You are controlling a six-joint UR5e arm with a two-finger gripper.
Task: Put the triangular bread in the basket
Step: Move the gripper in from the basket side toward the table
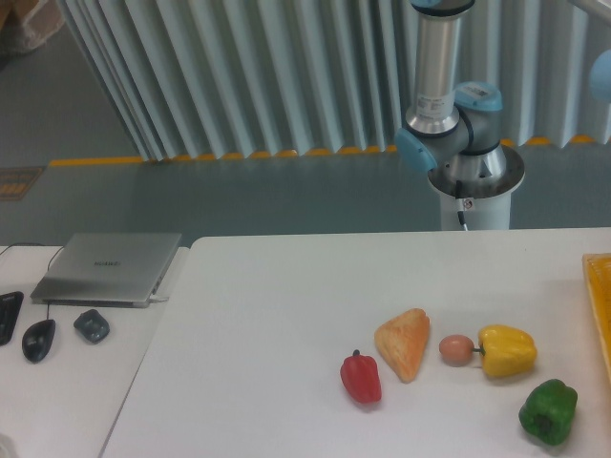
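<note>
Triangular bread (404, 343) lies near desk (267, 315) middle, between red pepper (361, 378) and egg (456, 349). Basket (599, 305) at right edge. Gripper out of view. Likely light, rigid; grasp across wide end.

On the table (286, 286), four things lie in a row: a pepper (361, 378) at the left, the bread (404, 343) just right of it, then a small ball (456, 349) touching another pepper (507, 350). A third pepper (548, 411) sits nearer the front, to the right. The basket (599, 301) lies at the right edge. A laptop (108, 267) rests on the left table, a mouse (38, 339) before it.
</note>
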